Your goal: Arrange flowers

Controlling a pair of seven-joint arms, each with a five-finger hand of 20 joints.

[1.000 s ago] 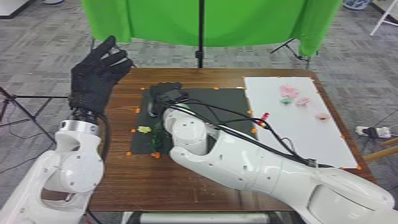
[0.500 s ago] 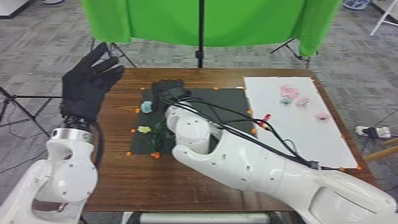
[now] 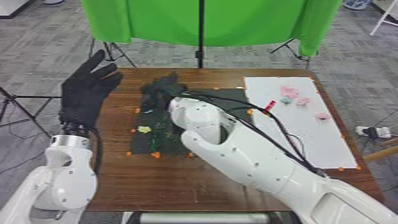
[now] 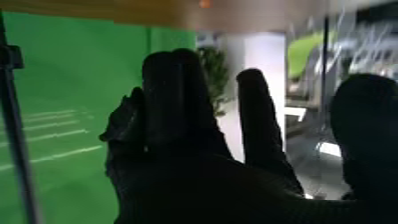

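At the far left, the robot's left hand [image 3: 87,95], in a black fabric glove, is raised beside the left edge of the brown wooden table [image 3: 169,190]. It is only slightly spread, its fingers extended and its thumb held apart from them. Next, on the black rectangular mat [image 3: 140,145], a small pale-yellow flower head [image 3: 144,129] lies near the left edge, just beside dark green leafy stems [image 3: 157,135]. The robot's right hand [image 3: 162,92], in a matching black glove, is over the far left part of the mat, beyond the yellow flower. In the right wrist view, the right hand [image 4: 195,187] is wide, with straight fingers spread and gaps between some of them.

Farther right, a slim red object [image 3: 270,105] is at the left side of the white rectangular sheet [image 3: 311,145]; I cannot tell what it is. On the sheet's far part, a pale-pink ruffled flower [image 3: 289,91] lies near a small teal flower [image 3: 286,100] and another pink flower [image 3: 303,101]. Rightmost, a peach-pink flower [image 3: 322,116] lies apart, near the sheet's right edge.
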